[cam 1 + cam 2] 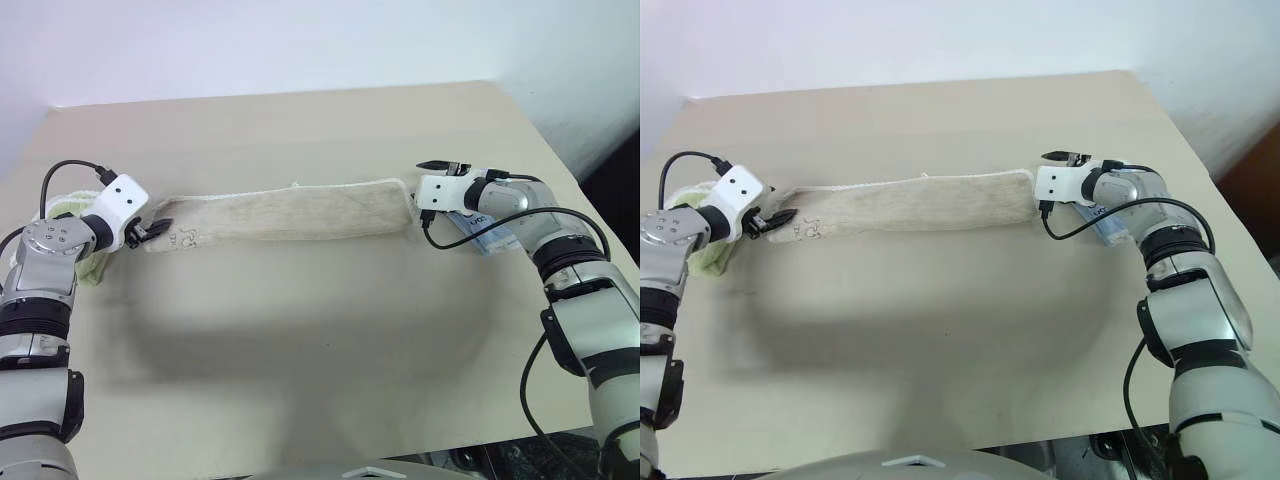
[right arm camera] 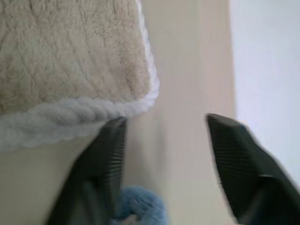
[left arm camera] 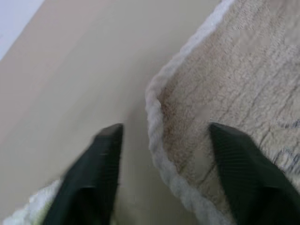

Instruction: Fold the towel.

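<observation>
Both grippers are spread wide and holding nothing: my left gripper [image 1: 160, 229] sits at one short end of the towel [image 1: 290, 212] and my right gripper [image 1: 432, 178] at the other. In the left wrist view one finger [image 3: 243, 168] is over the terry and the other is off on bare table, with the white corded edge [image 3: 157, 122] running between them. On the right, the towel's corner [image 2: 147, 93] lies just beside one finger [image 2: 110, 154], so neither side has a bite.

That towel lies flat as a long narrow band across the table [image 1: 300, 330], well in from every edge. Looks soft, floppy and light to me, so it'll sag in the middle if lifted. I'd pinch the corded corners, since the cord gives something firm to grip.

Tabletop is smooth, matte beige, with plain white walls behind. A green cloth [image 1: 90, 270] sits under my left wrist and a light-blue cloth [image 2: 138, 206] by my right.
</observation>
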Controlling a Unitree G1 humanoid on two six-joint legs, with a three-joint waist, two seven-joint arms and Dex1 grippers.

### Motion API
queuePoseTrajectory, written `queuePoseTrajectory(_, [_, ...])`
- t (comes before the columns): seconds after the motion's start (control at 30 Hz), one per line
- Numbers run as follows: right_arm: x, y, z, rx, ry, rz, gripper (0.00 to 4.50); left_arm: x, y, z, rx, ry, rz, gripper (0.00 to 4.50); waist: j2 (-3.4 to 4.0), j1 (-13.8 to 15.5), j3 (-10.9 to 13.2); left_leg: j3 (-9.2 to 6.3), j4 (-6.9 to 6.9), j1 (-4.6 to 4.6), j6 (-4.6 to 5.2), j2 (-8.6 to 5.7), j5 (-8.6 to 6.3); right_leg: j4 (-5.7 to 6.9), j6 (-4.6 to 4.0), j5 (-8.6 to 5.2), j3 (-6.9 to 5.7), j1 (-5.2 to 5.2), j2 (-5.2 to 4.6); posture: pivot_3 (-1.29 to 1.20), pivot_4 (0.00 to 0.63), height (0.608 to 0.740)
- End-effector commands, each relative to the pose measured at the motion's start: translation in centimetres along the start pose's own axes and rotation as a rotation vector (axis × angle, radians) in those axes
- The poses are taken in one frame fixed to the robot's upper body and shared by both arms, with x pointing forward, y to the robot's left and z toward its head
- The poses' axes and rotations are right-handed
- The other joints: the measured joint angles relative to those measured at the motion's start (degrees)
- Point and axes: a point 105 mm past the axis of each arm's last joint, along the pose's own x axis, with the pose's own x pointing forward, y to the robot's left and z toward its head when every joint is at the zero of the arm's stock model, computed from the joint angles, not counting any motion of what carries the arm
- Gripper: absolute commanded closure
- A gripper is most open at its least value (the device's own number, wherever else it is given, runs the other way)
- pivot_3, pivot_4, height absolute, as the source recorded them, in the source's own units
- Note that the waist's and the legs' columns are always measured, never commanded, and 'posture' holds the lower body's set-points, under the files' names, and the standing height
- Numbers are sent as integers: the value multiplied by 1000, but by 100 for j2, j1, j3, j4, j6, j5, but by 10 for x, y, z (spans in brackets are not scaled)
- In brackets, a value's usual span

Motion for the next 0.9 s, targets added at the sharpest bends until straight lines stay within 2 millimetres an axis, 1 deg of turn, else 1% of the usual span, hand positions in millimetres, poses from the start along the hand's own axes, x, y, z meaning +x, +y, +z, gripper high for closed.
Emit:
queuePoseTrajectory(0.03, [-20,-41,-7,189,-20,-196,193,-20,31,18,-31,-94,133,410,0,5,0,0,0,0,0,0,0,0,0,0,0,1,0,0,150,728])
queuePoseTrajectory(0.07, [-24,-42,-13,334,-25,-226,193,-23,35,21,-46,-115,158,410,-4,11,-2,-1,1,0,0,1,0,-1,0,0,0,1,0,0,150,728])
queuePoseTrajectory(0.1, [-29,-40,-17,465,-37,-236,193,-26,38,23,-57,-136,180,410,-5,19,-2,-3,2,0,0,3,0,-3,0,0,0,4,0,0,150,728])
queuePoseTrajectory(0.13, [-34,-36,-18,562,-51,-233,193,-29,39,26,-64,-153,193,410,-7,38,-4,-4,3,0,1,4,0,-2,0,0,0,6,1,0,150,728])
queuePoseTrajectory(0.2, [-43,-23,-13,830,-86,-199,193,-34,39,32,-86,-202,211,410,-10,60,-6,-9,4,0,12,4,-7,-5,0,0,-1,11,0,0,150,728])
queuePoseTrajectory(0.3, [-59,8,8,1218,-137,-46,87,-38,29,44,-132,-278,170,410,-9,64,-6,-12,7,-6,38,3,-22,-3,0,0,1,7,-7,0,150,728])
queuePoseTrajectory(0.37, [-67,21,23,1387,-156,44,87,-39,21,47,-139,-298,137,410,-9,64,-6,-12,9,-6,42,2,-25,2,-1,1,2,4,-9,0,150,728])
queuePoseTrajectory(0.43, [-72,32,33,1631,-166,99,87,-36,10,56,-149,-332,84,410,-10,45,-7,-12,9,0,40,4,-24,4,-2,3,3,6,-10,0,150,728])
queuePoseTrajectory(0.47, [-74,39,38,1723,-160,134,87,-35,3,60,-146,-345,50,410,-13,48,-8,-11,10,4,37,4,-23,2,-3,3,4,5,-9,0,150,728])
queuePoseTrajectory(0.53, [-74,51,43,1874,-115,170,87,-30,-12,68,-125,-367,-25,410,-15,59,-10,-11,9,17,32,9,-21,1,-3,4,5,12,-8,0,150,728])
queuePoseTrajectory(0.67, [-72,63,52,2022,-43,201,87,-29,-37,82,-123,-415,-164,410,-13,55,-12,-8,8,23,28,10,-18,6,-5,4,8,15,-7,0,150,728])
queuePoseTrajectory(0.7, [-70,64,53,2073,-41,195,87,-29,-42,84,-126,-425,-190,410,-12,50,-12,-7,8,23,28,9,-18,6,-6,5,12,14,-7,0,150,728])
queuePoseTrajectory(0.77, [-61,72,51,2174,12,170,87,-29,-58,91,-137,-449,-262,410,-12,33,-13,-2,8,21,28,7,-18,6,-6,5,15,10,-7,0,150,728])
queuePoseTrajectory(0.83, [-52,73,53,2261,18,142,87,-30,-75,95,-130,-459,-338,410,-11,36,-13,-2,8,21,28,7,-18,8,-7,5,15,9,-6,0,150,728])
queuePoseTrajectory(0.9, [-46,69,56,2314,-6,124,87,-31,-83,96,-132,-458,-374,410,-9,36,-14,-3,6,21,28,7,-18,10,-7,5,15,7,-4,0,150,728])
